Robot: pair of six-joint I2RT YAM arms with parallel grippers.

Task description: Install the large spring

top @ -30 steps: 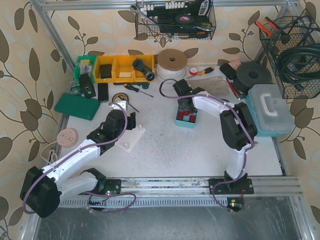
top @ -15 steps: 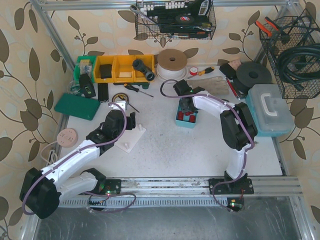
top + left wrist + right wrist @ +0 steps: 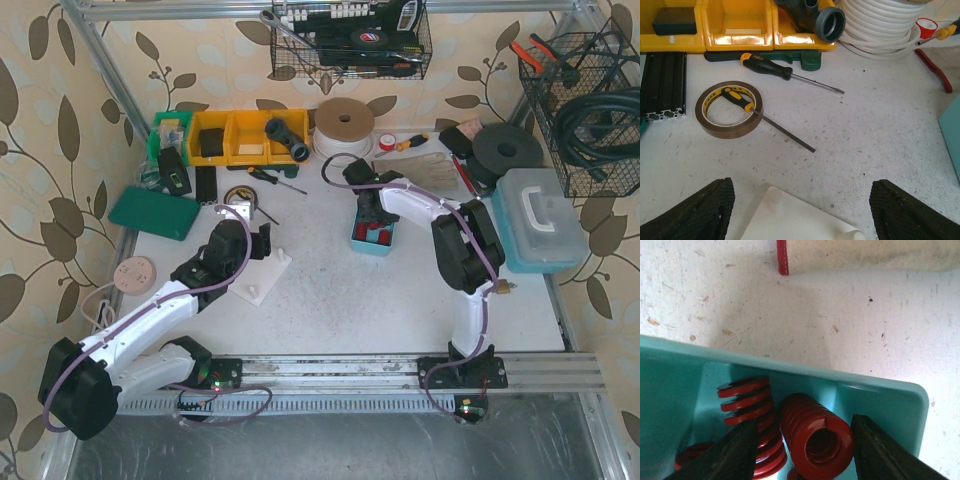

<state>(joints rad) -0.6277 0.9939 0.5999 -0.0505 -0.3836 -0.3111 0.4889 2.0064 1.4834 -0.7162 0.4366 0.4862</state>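
Observation:
A large red spring (image 3: 817,437) lies in the teal box (image 3: 670,390), its open end toward the camera, beside a second red spring (image 3: 747,400). My right gripper (image 3: 805,450) is open and reaches down into the box, one finger on each side of the large spring. In the top view the right gripper (image 3: 372,218) is over the teal box (image 3: 372,238). The white base plate (image 3: 795,220) with upright pegs lies under my open, empty left gripper (image 3: 800,215). In the top view the plate (image 3: 268,275) sits just in front of the left gripper (image 3: 260,245).
A brown tape roll (image 3: 729,110) with a yellow-handled screwdriver (image 3: 765,120) across it lies beyond the plate. Another screwdriver (image 3: 790,75), yellow bins (image 3: 240,137), a white hose coil (image 3: 345,125) and a light blue case (image 3: 540,215) border the work area.
The right wrist has shifted slightly back and left over the teal box. The left arm has not moved.

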